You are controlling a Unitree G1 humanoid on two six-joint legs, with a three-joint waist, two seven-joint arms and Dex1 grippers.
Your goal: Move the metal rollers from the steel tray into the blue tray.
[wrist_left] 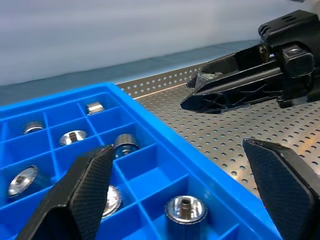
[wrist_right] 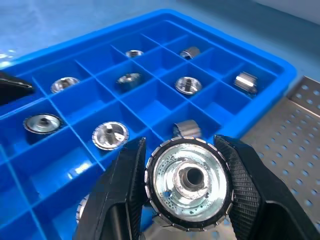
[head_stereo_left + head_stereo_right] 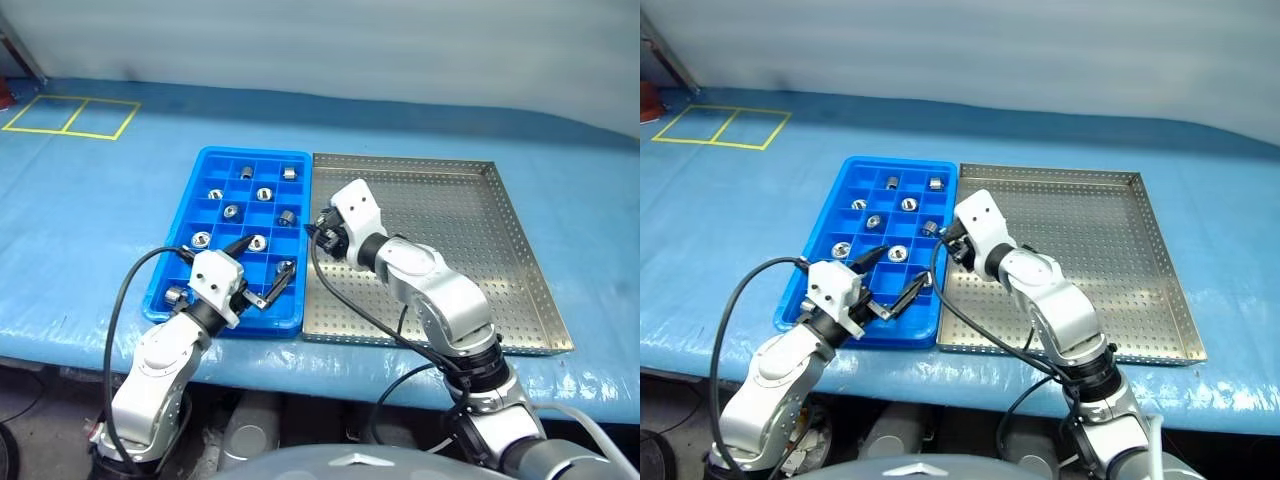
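Start at the left: the blue tray (image 3: pixel 225 160) lies on the tabletop (image 3: pixel 90 220) with its long side touching the steel tray (image 3: pixel 450 250), and many of its compartments already carry metal rollers (image 2: pixel 107 135), one per cell. Note that the left gripper (image 3: pixel 258 270) hangs over the near end of the blue tray with its fingers spread wide and nothing between them; it takes no part in the present step. Move your attention to the boundary between the two trays: the right gripper (image 3: pixel 318 228) sits just above the steel tray's left edge, beside the blue rim, pointing toward the blue tray. Its fingers are pinching one roller (image 2: pixel 189 185) across its ribbed outer wall, the central hole facing the wrist camera. The perforated floor of the steel tray shows no other loose roller where it is unobstructed; the part under the right arm is hidden. Judge the step in hand as the carry: the roller is lifted and is crossing toward the blue tray. For the next move, pick an empty compartment near the right-hand rim, clear the rim and the grid walls, centre the roller over that cell, lower it, then spread the fingers. Keep well apart from the left gripper.
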